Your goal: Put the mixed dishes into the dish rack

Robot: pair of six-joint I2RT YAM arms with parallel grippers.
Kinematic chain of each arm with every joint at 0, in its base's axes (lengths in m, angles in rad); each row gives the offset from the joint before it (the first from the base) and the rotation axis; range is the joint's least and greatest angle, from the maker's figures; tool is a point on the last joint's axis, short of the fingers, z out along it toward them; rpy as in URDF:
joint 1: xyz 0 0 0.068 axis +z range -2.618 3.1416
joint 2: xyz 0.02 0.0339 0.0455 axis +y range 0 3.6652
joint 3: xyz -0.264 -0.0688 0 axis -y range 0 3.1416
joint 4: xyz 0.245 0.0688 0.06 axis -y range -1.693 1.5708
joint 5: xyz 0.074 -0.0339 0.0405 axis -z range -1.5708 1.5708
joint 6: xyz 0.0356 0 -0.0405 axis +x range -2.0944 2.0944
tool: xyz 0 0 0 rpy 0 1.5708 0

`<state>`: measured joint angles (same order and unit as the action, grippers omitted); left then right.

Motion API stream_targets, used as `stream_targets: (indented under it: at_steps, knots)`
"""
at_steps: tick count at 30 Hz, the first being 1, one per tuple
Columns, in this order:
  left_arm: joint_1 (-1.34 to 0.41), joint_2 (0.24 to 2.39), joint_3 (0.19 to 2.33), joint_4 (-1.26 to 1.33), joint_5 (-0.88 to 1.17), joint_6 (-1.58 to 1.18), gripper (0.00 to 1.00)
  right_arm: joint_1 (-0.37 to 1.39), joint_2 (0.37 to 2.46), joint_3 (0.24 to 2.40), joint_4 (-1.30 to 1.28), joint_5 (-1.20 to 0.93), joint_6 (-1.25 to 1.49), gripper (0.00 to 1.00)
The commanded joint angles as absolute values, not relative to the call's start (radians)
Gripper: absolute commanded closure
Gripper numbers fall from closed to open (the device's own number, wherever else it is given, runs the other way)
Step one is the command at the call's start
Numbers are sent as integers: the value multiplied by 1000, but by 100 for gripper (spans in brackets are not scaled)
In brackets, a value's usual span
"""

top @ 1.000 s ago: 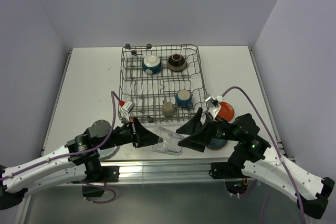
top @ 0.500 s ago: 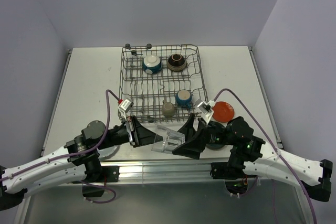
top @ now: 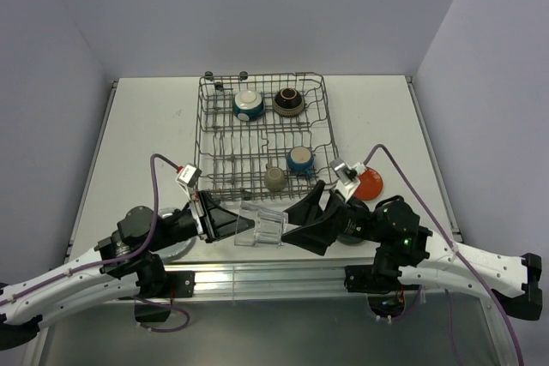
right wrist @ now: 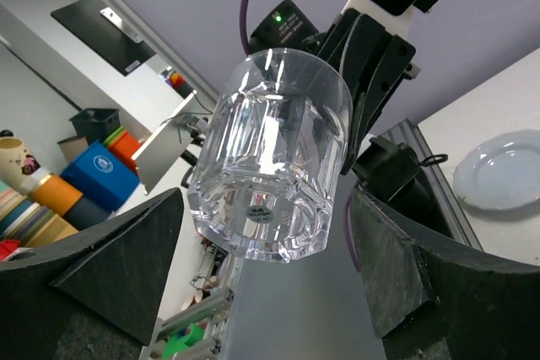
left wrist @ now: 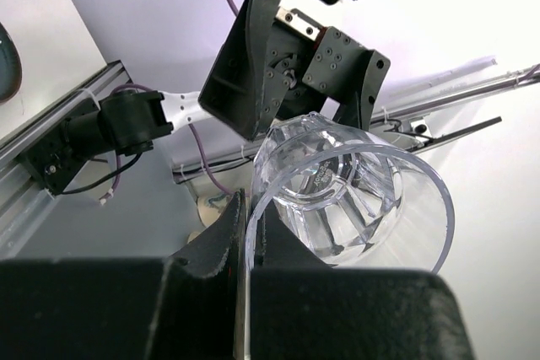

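Note:
My left gripper (top: 237, 222) is shut on the rim of the clear glass (top: 262, 226), one finger inside and one outside, and holds it on its side near the table's front edge. In the left wrist view the glass (left wrist: 354, 200) points away from the gripper (left wrist: 247, 225). My right gripper (top: 300, 216) is open and faces the glass base; in the right wrist view the glass (right wrist: 270, 158) sits between its spread fingers (right wrist: 110, 263) without touching. The grey wire dish rack (top: 225, 139) holds a blue mug (top: 249, 105), a brown bowl (top: 288, 102), another blue mug (top: 300, 160) and a beige cup (top: 274, 178).
An orange-red plate (top: 371, 183) lies on the table right of the rack, partly under my right arm. A pale plate (right wrist: 504, 176) shows on the table in the right wrist view. The table's metal front rail (top: 274, 273) runs just below both grippers.
My left arm has drawn back to the left, taking the glass with it. My right gripper has stayed open, close to the glass base.

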<state>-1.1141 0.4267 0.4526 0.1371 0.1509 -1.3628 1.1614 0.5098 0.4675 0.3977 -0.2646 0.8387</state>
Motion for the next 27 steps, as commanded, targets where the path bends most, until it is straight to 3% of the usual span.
stream_targets:
  at_steps: [1, 7, 11, 20, 27]
  knots:
    - [-1112, 416, 462, 218, 114, -1384, 100, 1196, 560, 479, 472, -221, 810, 14]
    - [-1112, 417, 445, 228, 109, -1391, 100, 1235, 617, 508, 502, -198, 782, 15]
    - [-1112, 410, 433, 230, 109, -1397, 100, 1249, 634, 525, 506, -175, 764, 26]
    - [-1112, 391, 419, 212, 100, -1399, 100, 1255, 640, 541, 511, -144, 739, 26]
    - [-1112, 384, 402, 215, 100, -1407, 100, 1255, 664, 568, 491, -124, 716, 16]
